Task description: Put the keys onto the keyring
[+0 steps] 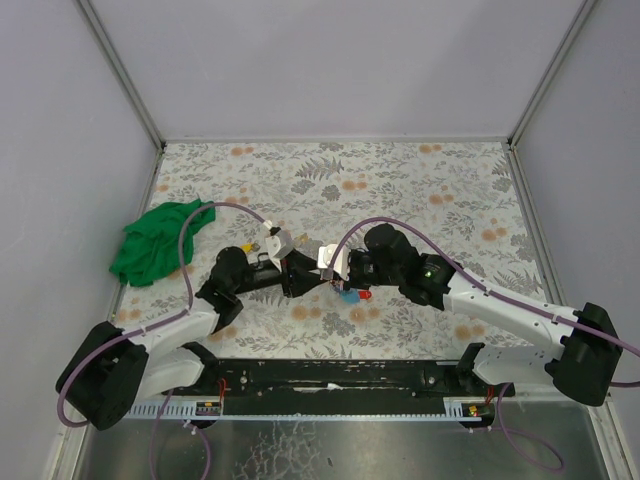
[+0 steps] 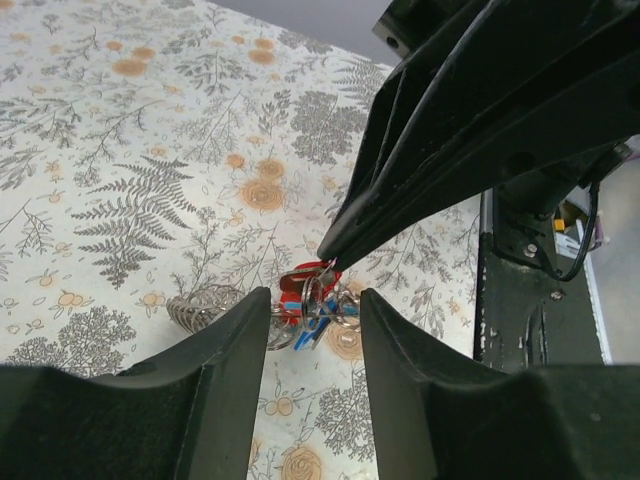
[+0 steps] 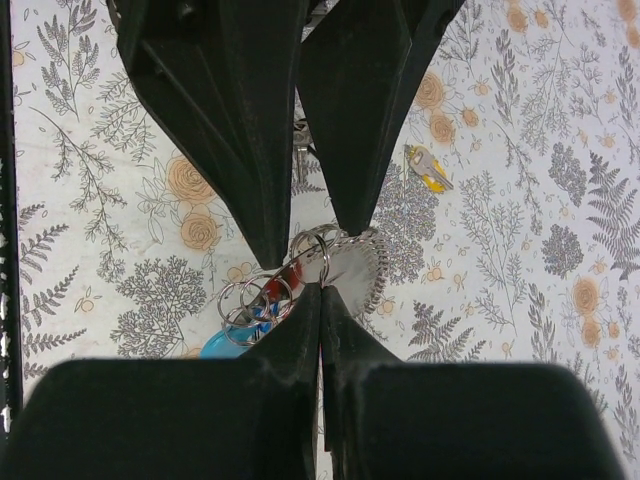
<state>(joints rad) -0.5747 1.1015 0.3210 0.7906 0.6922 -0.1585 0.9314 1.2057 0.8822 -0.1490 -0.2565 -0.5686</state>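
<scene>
Right gripper [image 3: 322,288] clenched on the silver wire keyring [image 3: 305,243], probably steadying it, red- and blue-tagged small keys [image 3: 272,290] bunched just beside its tips, left gripper [image 2: 313,305] released, straddling them.

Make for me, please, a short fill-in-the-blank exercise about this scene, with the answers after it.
1. The crumpled cloth is ___ in colour.
2. The right gripper is ___ on the keyring.
3. The jaws of the left gripper stand ___.
4. The lone key, lying apart from the other keys, has a ___ head.

Missing words: green; shut; open; yellow.
</scene>
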